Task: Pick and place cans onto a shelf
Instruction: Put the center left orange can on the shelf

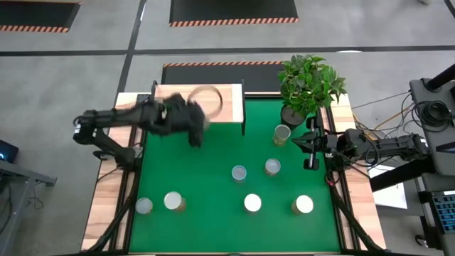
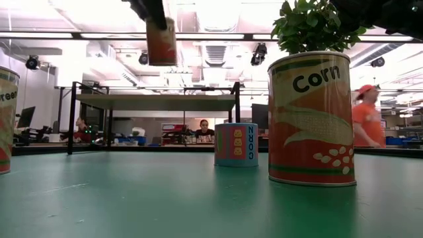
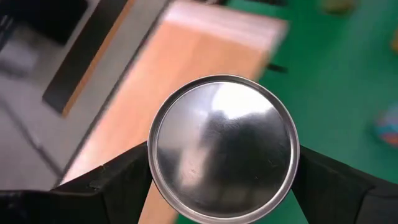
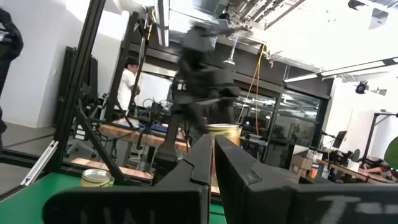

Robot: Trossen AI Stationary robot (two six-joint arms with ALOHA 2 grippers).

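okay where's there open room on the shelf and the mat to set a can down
The shelf top looks bare; the left gripper holds a can above it. The mat is open left of centre, between the shelf and the front-left cans. It is crowded on the right, around the blue can, its neighbours and the plant.

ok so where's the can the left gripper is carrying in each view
high view: the can blurs over the shelf, in the left gripper.
low view: top left, hanging above the shelf.
left wrist view: centre, silvery lid between the fingers.
right wrist view: centre, behind the shut right gripper.
Shared landmark: the shelf.
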